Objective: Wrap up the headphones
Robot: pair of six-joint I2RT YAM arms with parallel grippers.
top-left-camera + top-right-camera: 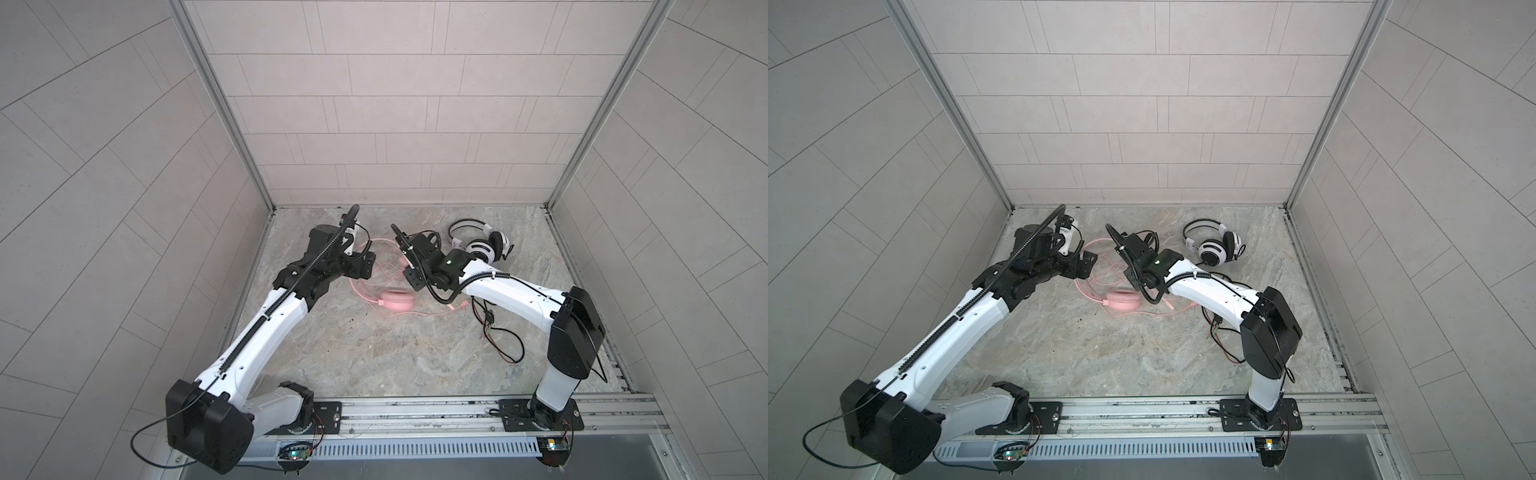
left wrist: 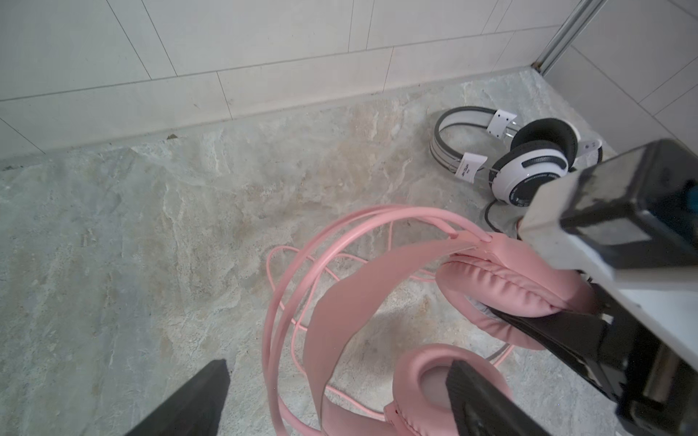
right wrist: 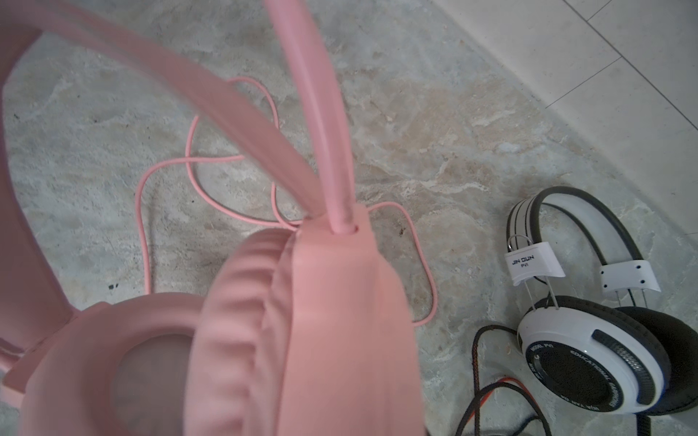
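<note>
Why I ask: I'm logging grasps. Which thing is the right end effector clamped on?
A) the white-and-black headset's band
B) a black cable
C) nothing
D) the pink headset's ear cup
D: in the left wrist view the right end effector pinches the pink headset by a cushioned ear cup, while the white-and-black headset lies apart, ungripped.

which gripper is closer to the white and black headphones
Right. The right gripper, gripping the pink headphones, is near the white headphones; the open left gripper is farther, beyond the pink set.
</note>
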